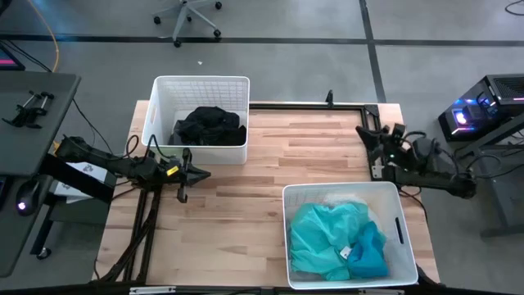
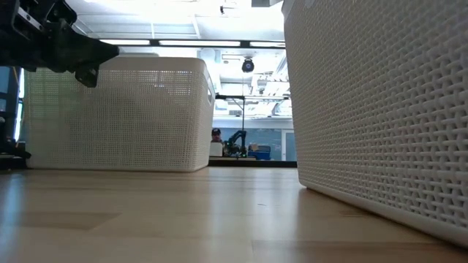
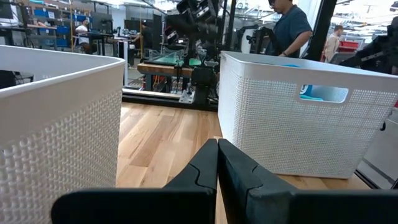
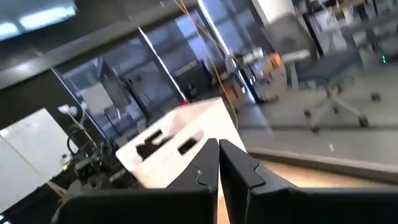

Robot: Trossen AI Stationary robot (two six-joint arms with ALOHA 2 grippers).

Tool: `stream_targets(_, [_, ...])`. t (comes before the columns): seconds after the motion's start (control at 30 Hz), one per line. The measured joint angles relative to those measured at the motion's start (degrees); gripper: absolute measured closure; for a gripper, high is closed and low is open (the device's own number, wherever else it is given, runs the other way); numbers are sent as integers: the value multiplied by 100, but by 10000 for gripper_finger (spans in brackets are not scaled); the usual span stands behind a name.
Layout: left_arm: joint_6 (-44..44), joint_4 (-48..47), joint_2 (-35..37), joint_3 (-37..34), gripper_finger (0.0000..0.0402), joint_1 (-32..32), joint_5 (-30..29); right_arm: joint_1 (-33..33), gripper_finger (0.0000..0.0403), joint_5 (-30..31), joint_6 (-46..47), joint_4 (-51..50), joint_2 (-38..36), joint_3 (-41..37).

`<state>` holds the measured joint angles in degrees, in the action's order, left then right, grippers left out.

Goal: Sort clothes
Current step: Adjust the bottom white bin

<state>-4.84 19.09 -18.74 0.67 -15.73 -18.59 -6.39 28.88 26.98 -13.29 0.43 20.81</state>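
Note:
Black garments (image 1: pixel 208 124) lie in the white bin (image 1: pixel 201 84) at the table's far left. Turquoise (image 1: pixel 321 233), bright blue (image 1: pixel 368 250) and white (image 1: pixel 342 199) garments lie in the white bin (image 1: pixel 405 225) at the near right. My left gripper (image 1: pixel 205 174) is shut and empty above the table's left side, just near of the far-left bin; it also shows in its wrist view (image 3: pixel 217 152) and in the low view (image 2: pixel 102 55). My right gripper (image 1: pixel 361 130) is shut and empty at the table's far right, and shows in its wrist view (image 4: pixel 219 149).
Bare wood table (image 1: pixel 270 164) lies between the two bins. A black frame bar (image 1: pixel 303 105) runs along the far edge. People (image 3: pixel 289 28) stand in the room beyond. An office chair (image 1: pixel 188 16) stands on the floor behind the table.

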Motion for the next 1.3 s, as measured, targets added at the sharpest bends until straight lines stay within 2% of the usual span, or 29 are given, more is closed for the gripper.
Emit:
stream_targets(0.1, [0, 0, 0, 0, 401, 0, 0, 0, 402, -67, 505, -1075, 0, 562])
stream_targets(0.17, [2, 0, 0, 0, 402, 0, 0, 0, 402, -206, 568, -1439, 0, 880])
stream_targets(0.33, [2, 0, 0, 0, 401, 0, 0, 0, 402, -519, 807, -1328, 0, 1397])
stream_targets(0.47, [2, 0, 0, 0, 401, 0, 0, 2, 402, -955, 1491, -1360, 121, 1714])
stream_targets(0.6, [2, 0, 0, 0, 401, 0, 0, 2, 402, -1534, 2434, -2329, 870, 2036])
stream_targets(0.77, [1, 0, 0, 0, 402, 0, 0, 2, 402, -2946, 2679, -3861, 2266, 2377])
stream_targets(0.87, [2, 0, 0, 0, 401, 0, 0, 4, 402, -3663, 2640, -3999, 2930, 2446])
stream_targets(1.0, [2, 0, 0, 0, 401, 0, 0, 3, 402, -4640, 1957, -4035, 3574, 2524])
stream_targets(1.3, [2, 0, 0, 0, 401, 0, 0, 239, 403, -5673, 2325, -4531, 4442, 2530])
